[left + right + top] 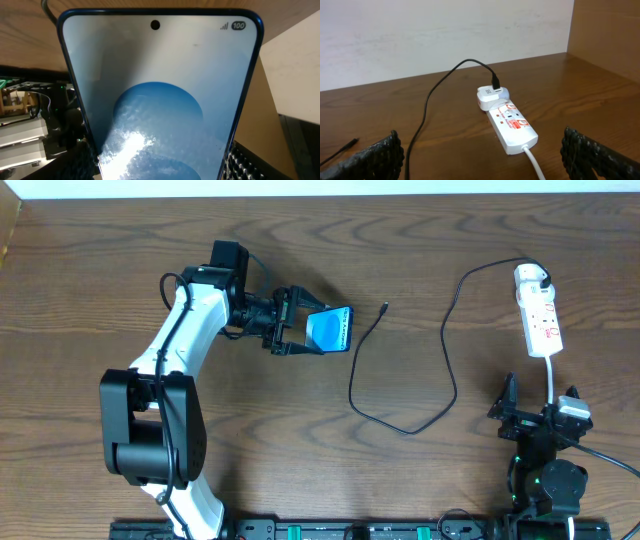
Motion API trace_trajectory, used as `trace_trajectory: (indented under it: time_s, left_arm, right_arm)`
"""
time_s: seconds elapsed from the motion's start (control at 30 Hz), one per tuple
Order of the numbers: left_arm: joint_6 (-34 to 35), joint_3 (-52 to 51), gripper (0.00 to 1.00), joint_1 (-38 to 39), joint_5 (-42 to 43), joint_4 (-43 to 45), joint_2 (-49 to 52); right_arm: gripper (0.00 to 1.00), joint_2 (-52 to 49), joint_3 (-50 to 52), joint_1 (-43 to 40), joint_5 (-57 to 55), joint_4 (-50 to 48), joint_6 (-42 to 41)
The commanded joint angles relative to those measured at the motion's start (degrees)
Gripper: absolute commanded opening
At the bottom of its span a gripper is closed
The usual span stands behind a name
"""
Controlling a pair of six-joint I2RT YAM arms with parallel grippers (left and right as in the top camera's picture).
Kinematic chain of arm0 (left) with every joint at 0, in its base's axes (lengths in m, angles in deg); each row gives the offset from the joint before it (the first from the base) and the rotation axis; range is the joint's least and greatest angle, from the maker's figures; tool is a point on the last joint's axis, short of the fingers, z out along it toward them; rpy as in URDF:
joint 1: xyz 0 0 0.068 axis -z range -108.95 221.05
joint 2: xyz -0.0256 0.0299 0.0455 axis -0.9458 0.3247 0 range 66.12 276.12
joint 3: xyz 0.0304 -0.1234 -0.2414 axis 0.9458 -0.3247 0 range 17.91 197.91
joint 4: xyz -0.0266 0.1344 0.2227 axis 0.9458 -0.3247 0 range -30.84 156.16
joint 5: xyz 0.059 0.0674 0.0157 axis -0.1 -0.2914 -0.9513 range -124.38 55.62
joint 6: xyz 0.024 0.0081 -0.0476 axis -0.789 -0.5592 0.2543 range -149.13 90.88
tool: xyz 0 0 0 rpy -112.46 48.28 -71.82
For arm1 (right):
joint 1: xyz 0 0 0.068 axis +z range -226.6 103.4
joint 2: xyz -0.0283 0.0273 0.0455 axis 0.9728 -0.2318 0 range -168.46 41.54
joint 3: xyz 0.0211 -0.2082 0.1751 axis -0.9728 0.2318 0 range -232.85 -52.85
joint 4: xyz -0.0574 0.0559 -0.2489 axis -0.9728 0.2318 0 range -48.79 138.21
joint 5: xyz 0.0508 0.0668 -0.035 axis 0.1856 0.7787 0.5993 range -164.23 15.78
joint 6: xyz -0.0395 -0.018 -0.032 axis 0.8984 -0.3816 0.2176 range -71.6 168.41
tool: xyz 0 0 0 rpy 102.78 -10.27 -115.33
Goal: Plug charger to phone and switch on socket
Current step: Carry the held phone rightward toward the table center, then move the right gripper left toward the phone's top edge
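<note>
Overhead, left gripper [300, 328]: clamped across one end of the phone [330, 330]. The other end juts out past the fingertips, which I judge is the top end, with the port end toward the palm.
Overhead, charger [452, 355]: its black cable lies slack on the table [120, 270] in a wide loop. The small plug tip [386, 307] rests just beyond the phone's free end, near the left gripper but not touching it.
Overhead, socket [540, 320]: it lies straight ahead of the right gripper [538, 402], well apart from the left one. The white plug head [531, 277] sits in its far end.
Left wrist, phone: the lit blue screen fills the view and faces the wrist, with the ribbed pads [80, 162] pressed on both edges. That looks like a firm hold for steadying it.
Right wrist, right gripper: spread wide with nothing between the fingers. It is lined up with the socket, whose white cord [534, 162] runs back toward it.
Right wrist, switches: the red marks face up and within reach ahead. I cannot tell whether they are on.
</note>
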Motion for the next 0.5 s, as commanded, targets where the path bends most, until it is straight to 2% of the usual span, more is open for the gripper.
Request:
trace_trajectory:
  time_s: [0.0, 0.17, 0.47]
  left_arm:
    - [0.7, 1.3, 0.50, -0.5, 2.3, -0.1, -1.7]
    - [0.5, 1.3, 0.50, -0.5, -0.2, -0.1, -1.7]
    - [0.5, 1.3, 0.50, -0.5, -4.4, -0.2, -1.7]
  right_arm:
    - [0.99, 0.3, 0.1, 0.3, 1.9, -0.9, 0.0]
    - [0.99, 0.3, 0.1, 0.3, 12.0, -0.5, -0.4]
    - [0.99, -5.1, -3.1, 0.2, 19.0, -0.5, -5.0]
